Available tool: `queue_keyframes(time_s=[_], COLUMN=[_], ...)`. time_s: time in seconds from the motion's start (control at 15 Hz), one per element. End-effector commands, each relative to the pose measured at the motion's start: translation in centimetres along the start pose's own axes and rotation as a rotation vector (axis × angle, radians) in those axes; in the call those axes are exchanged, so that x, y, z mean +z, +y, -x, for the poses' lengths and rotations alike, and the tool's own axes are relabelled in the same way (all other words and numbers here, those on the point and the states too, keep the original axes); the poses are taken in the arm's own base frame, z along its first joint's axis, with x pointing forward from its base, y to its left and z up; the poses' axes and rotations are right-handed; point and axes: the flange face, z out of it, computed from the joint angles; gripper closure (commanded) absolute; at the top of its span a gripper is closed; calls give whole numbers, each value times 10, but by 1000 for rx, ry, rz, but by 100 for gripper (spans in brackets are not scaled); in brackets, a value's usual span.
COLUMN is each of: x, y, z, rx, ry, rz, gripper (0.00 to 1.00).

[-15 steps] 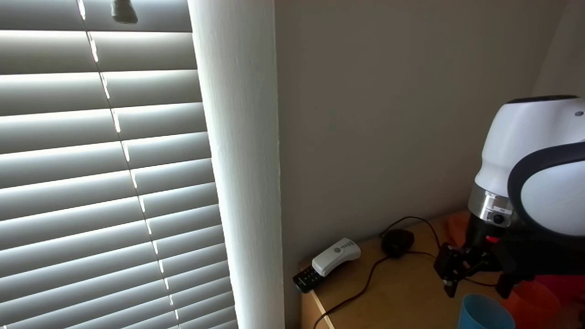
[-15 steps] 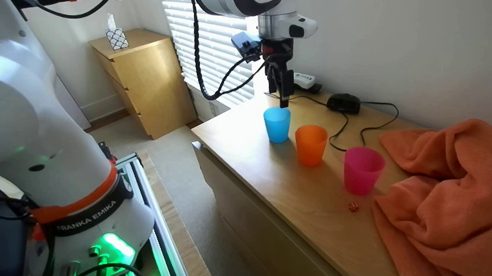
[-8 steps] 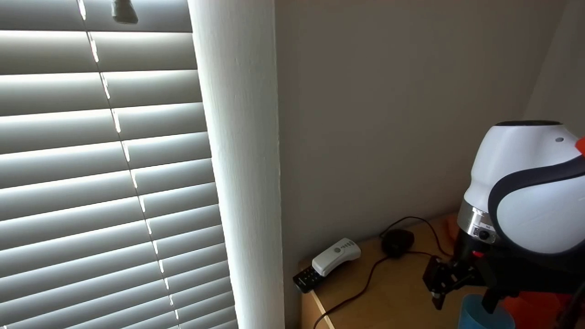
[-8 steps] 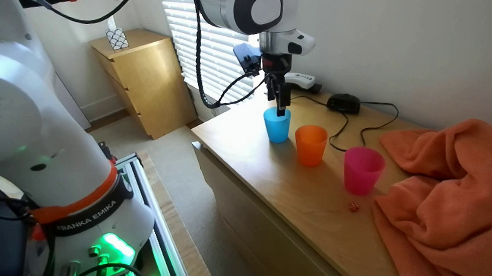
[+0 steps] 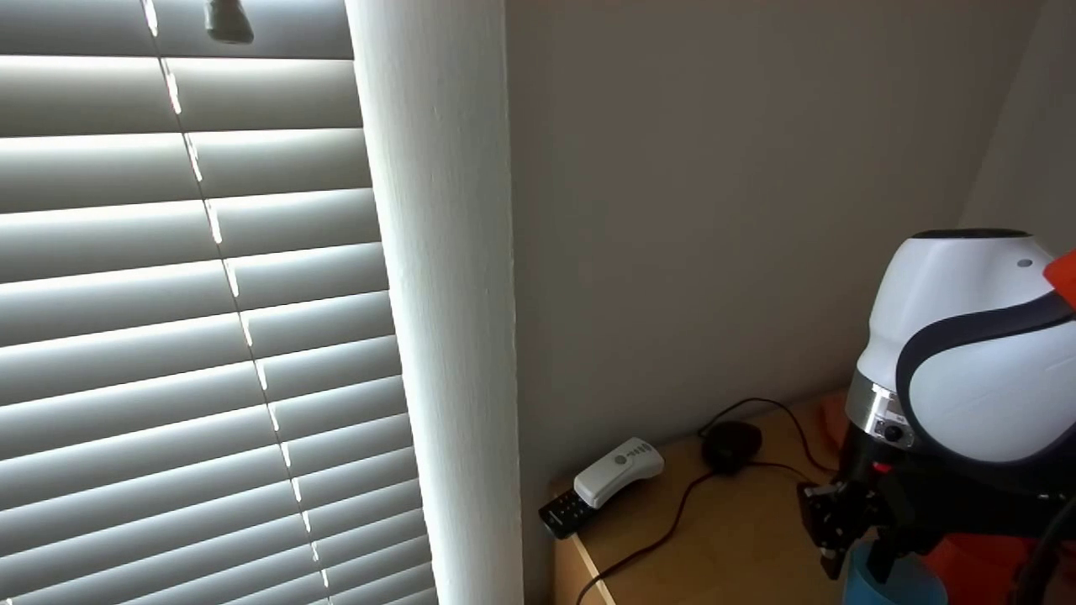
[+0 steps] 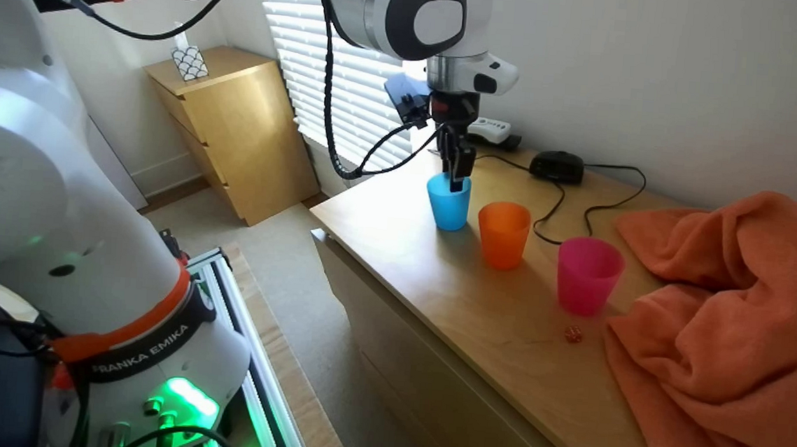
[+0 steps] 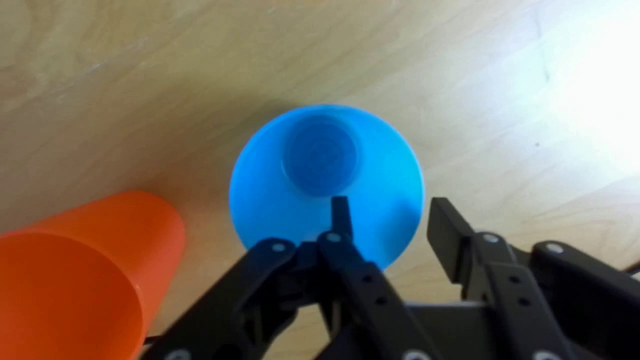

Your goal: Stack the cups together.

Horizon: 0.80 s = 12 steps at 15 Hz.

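Observation:
Three cups stand upright and apart on the dresser top: a blue cup [image 6: 448, 211], an orange cup [image 6: 502, 239] and a pink cup [image 6: 585, 282]. My gripper [image 6: 455, 180] points down at the blue cup's rim. In the wrist view the jaws of the gripper [image 7: 391, 212] are part open, with a gap on both sides of the blue cup's [image 7: 322, 155] wall. One finger [image 7: 341, 215] is over or inside the cup's mouth; the opposite one is outside the rim. The orange cup [image 7: 155, 225] is close by at lower left; the pink one is outside that view.
On the dresser top [image 6: 397, 244] lie a small red die [image 6: 573, 334], an orange towel [image 6: 734, 345] and a black device [image 6: 557, 167] with a cable. A white remote [image 5: 619, 472] rests on a black remote [image 5: 565, 512] near the wall.
My gripper has come down to the blue cup's rim, and its jaws have drawn closer together in the last half second. The cups have not moved.

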Motion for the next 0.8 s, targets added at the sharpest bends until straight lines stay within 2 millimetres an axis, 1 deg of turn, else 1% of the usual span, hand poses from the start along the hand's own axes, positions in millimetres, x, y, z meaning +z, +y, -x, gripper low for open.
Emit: queue_keyframes(time_s=[0.0,0.13,0.27,0.4,0.6,0.73], x=[-4,-6,-12,-28,-59,-84], y=[6,8,11,14,21,27], z=[-3,-6,-9,-10,-7,-2], rx=[-7,-13,-16,-13,-7,-7], ry=[-7,-8,-1,13,36,70], rz=[-11,-7,-2,5,24,34], gripper=[86,99,100,99,99,99])
